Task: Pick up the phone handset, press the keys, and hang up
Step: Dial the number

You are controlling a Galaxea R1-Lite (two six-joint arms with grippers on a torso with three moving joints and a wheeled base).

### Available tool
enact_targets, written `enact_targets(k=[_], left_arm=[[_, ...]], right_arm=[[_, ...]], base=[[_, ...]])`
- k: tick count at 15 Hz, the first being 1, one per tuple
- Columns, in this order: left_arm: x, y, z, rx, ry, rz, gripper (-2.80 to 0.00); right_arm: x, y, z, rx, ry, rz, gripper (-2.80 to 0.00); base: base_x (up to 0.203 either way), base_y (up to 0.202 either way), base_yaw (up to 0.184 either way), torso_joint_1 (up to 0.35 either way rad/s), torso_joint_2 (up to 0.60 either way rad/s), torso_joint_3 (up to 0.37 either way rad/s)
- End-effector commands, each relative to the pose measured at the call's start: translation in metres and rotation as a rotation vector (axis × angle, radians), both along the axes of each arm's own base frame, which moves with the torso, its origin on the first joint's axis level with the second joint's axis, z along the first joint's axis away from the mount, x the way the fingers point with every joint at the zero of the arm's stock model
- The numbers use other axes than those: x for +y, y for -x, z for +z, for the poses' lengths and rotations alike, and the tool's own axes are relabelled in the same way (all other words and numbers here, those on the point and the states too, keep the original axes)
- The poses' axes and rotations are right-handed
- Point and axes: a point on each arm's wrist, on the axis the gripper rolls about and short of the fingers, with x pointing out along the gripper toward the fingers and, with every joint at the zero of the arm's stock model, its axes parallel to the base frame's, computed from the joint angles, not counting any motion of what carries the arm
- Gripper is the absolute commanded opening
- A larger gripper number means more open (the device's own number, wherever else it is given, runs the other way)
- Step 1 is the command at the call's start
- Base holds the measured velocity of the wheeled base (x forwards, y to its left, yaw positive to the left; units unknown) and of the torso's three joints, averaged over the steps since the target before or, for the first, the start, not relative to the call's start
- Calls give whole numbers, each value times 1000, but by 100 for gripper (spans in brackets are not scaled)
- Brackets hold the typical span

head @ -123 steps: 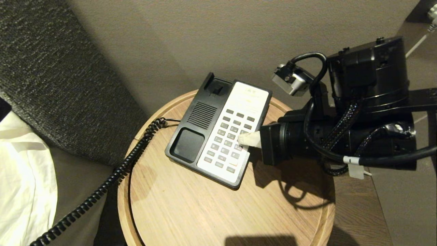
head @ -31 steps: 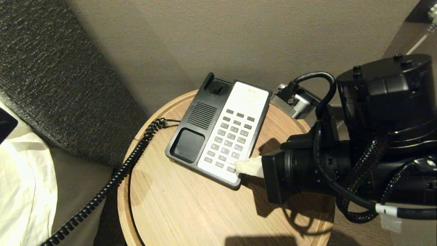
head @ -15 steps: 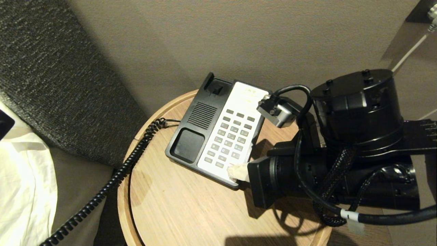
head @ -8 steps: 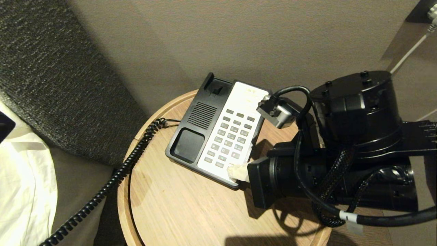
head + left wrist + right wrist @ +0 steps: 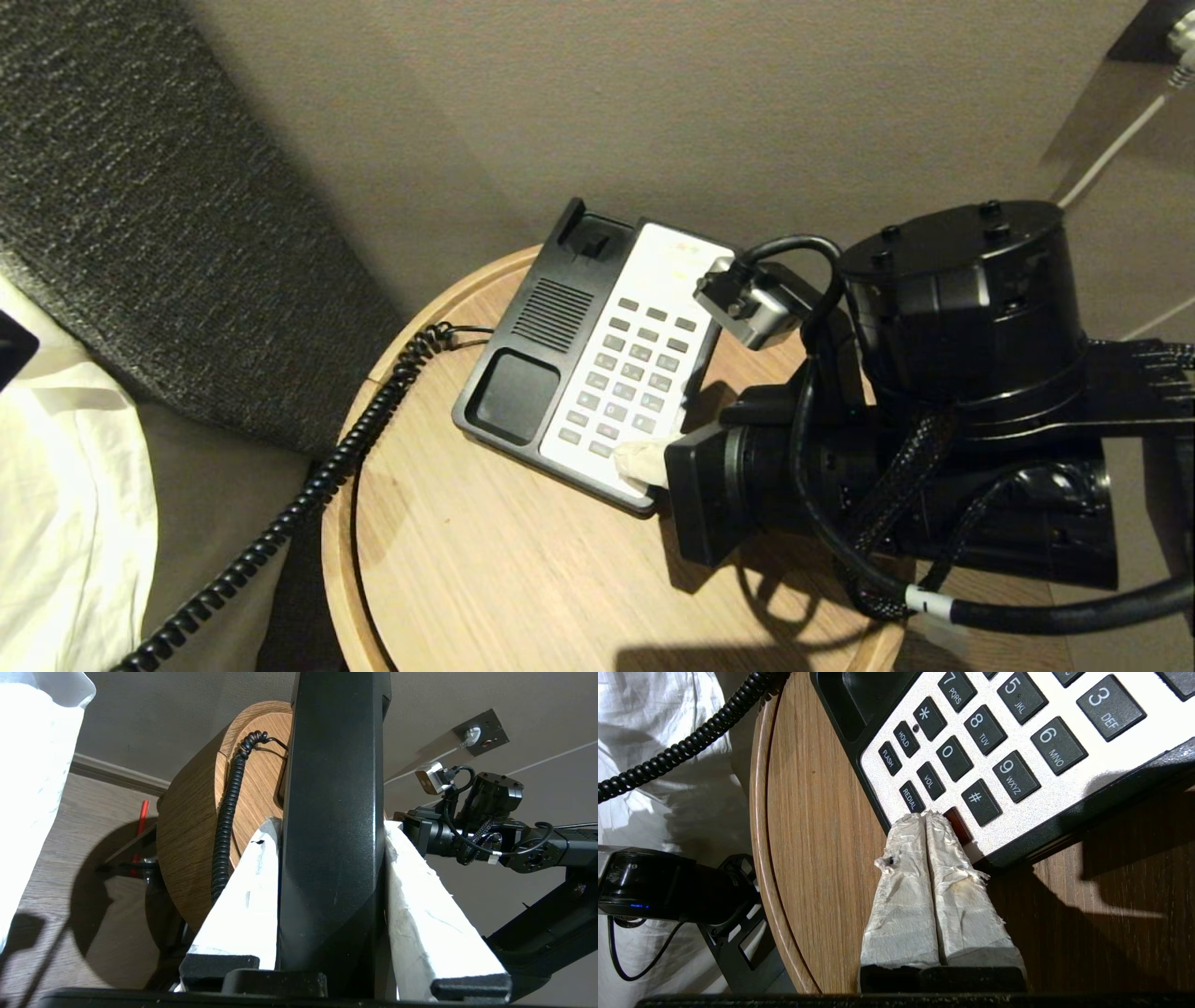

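Right gripper (image 5: pixel 925 817) pinched shut, empty, tips at the bottom key row of the phone base (image 5: pixel 597 359), probably on the red key; press straight down. Left gripper (image 5: pixel 332 830) clamps the phone handset (image 5: pixel 334 812) off-table; hold it steady

Phone base (image 5: pixel 1064 798), white key panel near the back edge of the round table (image 5: pixel 808 858). Dark keys read: 3 DEF, 5 JKL, 6 MNO, 7 PQRS, 8 TUV, 9 WXYZ, 0, *, #, HOLD, FLASH, VOL, REDIAL.
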Motion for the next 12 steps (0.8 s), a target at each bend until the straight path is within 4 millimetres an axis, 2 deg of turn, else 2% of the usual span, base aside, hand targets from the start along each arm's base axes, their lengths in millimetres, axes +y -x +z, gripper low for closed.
enact_targets(k=[1,6,9,12], left_arm=[[0,0,0,3,2,2,-280],[1,0,1,0,6,0,-280],[1,1,1,-1,7,-1,-280],[1,1,1,-1,5,0,-280]], right_arm=[[0,0,0,-4,6,-9,-280],[-1,1,8,-11,-26,-14,-280],[-7,5,20,-30,-59,-14,-280],[-13,9,23,-35,-68,-15,-280]], base=[[0,0,0,0,0,0],[0,0,0,0,0,0],[0,0,0,0,0,0],[0,0,0,0,0,0]])
